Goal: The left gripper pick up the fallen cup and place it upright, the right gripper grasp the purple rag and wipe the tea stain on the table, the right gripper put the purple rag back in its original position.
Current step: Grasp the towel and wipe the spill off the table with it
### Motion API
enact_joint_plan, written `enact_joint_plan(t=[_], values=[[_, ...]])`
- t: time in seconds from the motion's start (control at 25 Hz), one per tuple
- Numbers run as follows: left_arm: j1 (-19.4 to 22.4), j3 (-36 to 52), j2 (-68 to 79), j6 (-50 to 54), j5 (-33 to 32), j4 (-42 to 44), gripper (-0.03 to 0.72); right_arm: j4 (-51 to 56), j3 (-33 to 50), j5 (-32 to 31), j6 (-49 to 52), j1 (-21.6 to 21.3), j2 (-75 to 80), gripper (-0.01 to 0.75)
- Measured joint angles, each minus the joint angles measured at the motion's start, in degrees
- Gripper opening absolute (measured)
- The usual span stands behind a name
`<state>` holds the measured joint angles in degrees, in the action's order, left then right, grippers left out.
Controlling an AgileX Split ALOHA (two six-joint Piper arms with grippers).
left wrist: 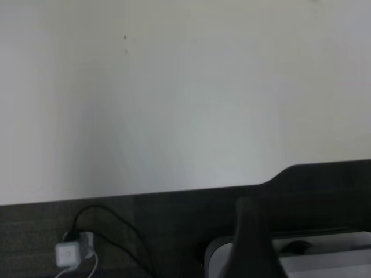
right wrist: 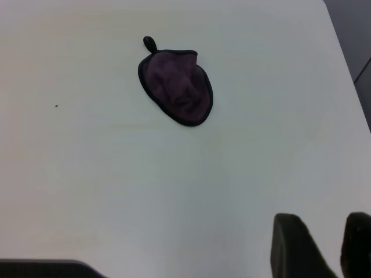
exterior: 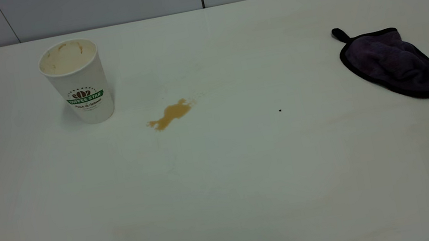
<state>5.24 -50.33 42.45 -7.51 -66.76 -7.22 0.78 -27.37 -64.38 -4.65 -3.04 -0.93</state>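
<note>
The cup [exterior: 78, 80] stands upright at the back left of the table [exterior: 226, 188], white with a green logo and tan-stained inside. The tea stain [exterior: 170, 114] lies just right of it, amber-brown. The purple rag [exterior: 392, 61] lies flat at the right, black loop tab pointing to the back; it also shows in the right wrist view [right wrist: 177, 86]. My right gripper [right wrist: 324, 223] is open and empty, well back from the rag over bare table. My left gripper [left wrist: 250, 249] shows only as a dark shape off the table's edge. Neither arm shows in the exterior view.
A grey panelled wall [exterior: 99, 2] runs behind the table. A tiny dark speck [exterior: 280, 110] lies between stain and rag. Past the table's edge in the left wrist view are a white plug with a cable [left wrist: 69, 253] and a pale box [left wrist: 330, 255].
</note>
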Motion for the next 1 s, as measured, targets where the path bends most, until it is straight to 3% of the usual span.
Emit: enact_joint_plan(t=[0.24, 0.52, 1.0], values=[[0.00, 12.22, -12.98, 0.77, 0.36, 0.05, 0.542, 0.00, 0.00, 0.00, 0.00, 0.00, 0.00, 0.238], [0.00, 19.85, -24.77, 0.77, 2.13, 0.05, 0.542, 0.00, 0.00, 0.00, 0.00, 0.00, 0.00, 0.238], [0.00, 21.42, -40.65, 3.10, 3.14, 4.62, 0.542, 0.00, 0.00, 0.00, 0.00, 0.00, 0.00, 0.238]])
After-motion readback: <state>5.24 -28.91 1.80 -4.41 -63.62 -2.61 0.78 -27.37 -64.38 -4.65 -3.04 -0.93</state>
